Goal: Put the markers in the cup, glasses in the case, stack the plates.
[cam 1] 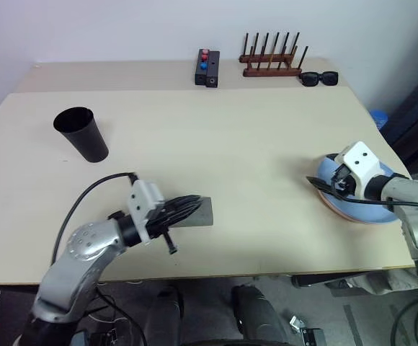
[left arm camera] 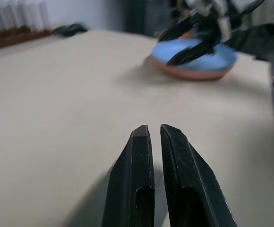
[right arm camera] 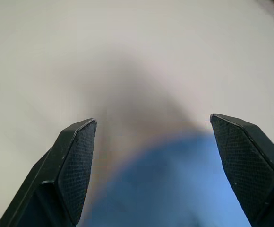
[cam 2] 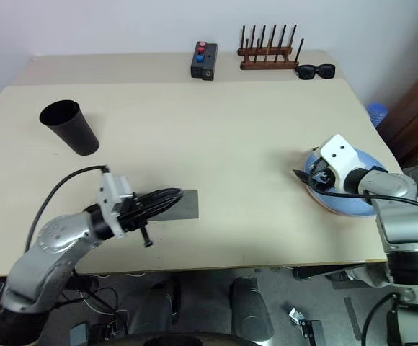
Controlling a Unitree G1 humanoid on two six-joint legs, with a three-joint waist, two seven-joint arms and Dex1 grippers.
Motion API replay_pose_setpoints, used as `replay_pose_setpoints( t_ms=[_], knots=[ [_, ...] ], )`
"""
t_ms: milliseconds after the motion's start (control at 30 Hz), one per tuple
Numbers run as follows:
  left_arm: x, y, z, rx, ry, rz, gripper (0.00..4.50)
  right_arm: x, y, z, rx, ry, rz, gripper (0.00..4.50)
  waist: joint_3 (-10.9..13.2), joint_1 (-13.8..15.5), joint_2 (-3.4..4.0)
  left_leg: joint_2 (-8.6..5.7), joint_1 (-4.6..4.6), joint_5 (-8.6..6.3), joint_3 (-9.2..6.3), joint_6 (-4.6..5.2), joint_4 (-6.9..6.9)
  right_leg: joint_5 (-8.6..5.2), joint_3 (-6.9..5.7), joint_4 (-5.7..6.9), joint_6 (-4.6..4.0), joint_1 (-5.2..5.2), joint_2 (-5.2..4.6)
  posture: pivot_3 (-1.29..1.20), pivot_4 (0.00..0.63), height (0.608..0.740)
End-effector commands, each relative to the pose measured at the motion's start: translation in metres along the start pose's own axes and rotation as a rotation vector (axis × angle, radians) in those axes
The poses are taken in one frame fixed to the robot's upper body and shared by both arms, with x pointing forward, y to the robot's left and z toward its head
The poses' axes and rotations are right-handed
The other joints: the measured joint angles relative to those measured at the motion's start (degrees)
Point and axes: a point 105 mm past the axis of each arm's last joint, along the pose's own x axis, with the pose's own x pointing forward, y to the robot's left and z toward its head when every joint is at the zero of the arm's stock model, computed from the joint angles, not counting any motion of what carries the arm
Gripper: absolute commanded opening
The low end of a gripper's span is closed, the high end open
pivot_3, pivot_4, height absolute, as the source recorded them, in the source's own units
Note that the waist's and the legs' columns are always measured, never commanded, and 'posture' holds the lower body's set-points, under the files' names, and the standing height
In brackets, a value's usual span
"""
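Hovering over the stacked plates, the right gripper [cam 1: 323,184] stands wide w/ nothing between its fingers, seen plainly in the right wrist view where blue fills the gap below them. The light blue plate [cam 1: 382,173] sits on top of the salmon pink plate [cam 1: 353,213] near the tabletop's [cam 1: 230,144] right edge, so the stack looks done; wide fingers over the blue rim fit a release, not a grab, imo.

Left gripper [cam 1: 194,205] is pinched narrow, fingers nearly touching in its own wrist view, holding nothing, lying low and about level over the grey case [cam 1: 202,214] near the front edge. Case lid looks shut, prob. why that gripper rests against it; the glasses aren't inside.

Black cup [cam 1: 83,134] stands upright at far left, well apart from both arms. Can't make out markers in it from here.

Back edge: black sunglasses [cam 1: 318,78], wooden rack [cam 1: 272,61], small button box [cam 1: 207,68], all clear of the work. Plates likely finished; the rest I can't confirm.
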Motion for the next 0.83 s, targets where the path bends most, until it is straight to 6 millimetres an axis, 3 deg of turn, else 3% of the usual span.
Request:
replay_pose_setpoints(
  t_ms=[33, 200, 300, 533, 833],
  knots=[
    [-0.03, 0.025, 0.008, 0.033, -0.012, 0.183, 0.31, 0.005, -0.003, 0.025, -0.001, -0.108, 0.024, 3.91, 0.0, 0.3, -0.02, 0.0, -0.01, 0.0, 0.0, 0.0, 0.01, 0.0, 0.0, 0.0, -0.01, -0.01, 0.0, 0.0, 0.15, 0.74],
    [-0.075, 0.061, 0.014, 0.045, -0.022, 0.446, 0.31, 0.015, 0.002, 0.035, 0.056, -0.169, 0.104, 3.91, 0.0, 0.6, -0.07, -0.04, -0.04, -0.01, 0.01, -0.01, 0.13, 0.0, -0.01, -0.09, -0.04, 0.08, -0.08, 0.0, 0.15, 0.74],
    [-0.09, 0.071, 0.016, 0.062, -0.019, 0.527, 0.31, 0.019, 0.004, 0.038, 0.079, -0.19, 0.137, 3.91, 0.0, 0.5, -0.07, -0.04, -0.04, -0.01, 0.01, -0.01, 0.1, 0.01, -0.01, -0.1, -0.04, 0.06, -0.07, 0.0, 0.15, 0.74],
    [-0.112, 0.077, 0.011, 0.087, 0.008, 0.608, 0.31, 0.028, 0.002, 0.034, 0.124, -0.203, 0.172, 3.91, 0.0, 0.3, -0.07, -0.02, -0.02, -0.01, 0.03, -0.01, 0.03, 0.01, -0.01, -0.07, -0.05, 0.0, -0.05, 0.0, 0.15, 0.74],
    [-0.126, 0.072, 0.007, 0.088, 0.016, 0.648, 0.31, 0.039, 0.01, 0.034, 0.117, -0.21, 0.218, 3.91, 0.0, 0.3, -0.07, -0.02, -0.03, -0.01, 0.06, -0.02, 0.01, 0.01, 0.0, -0.08, -0.05, -0.03, -0.06, 0.0, 0.15, 0.74]
  ],
)
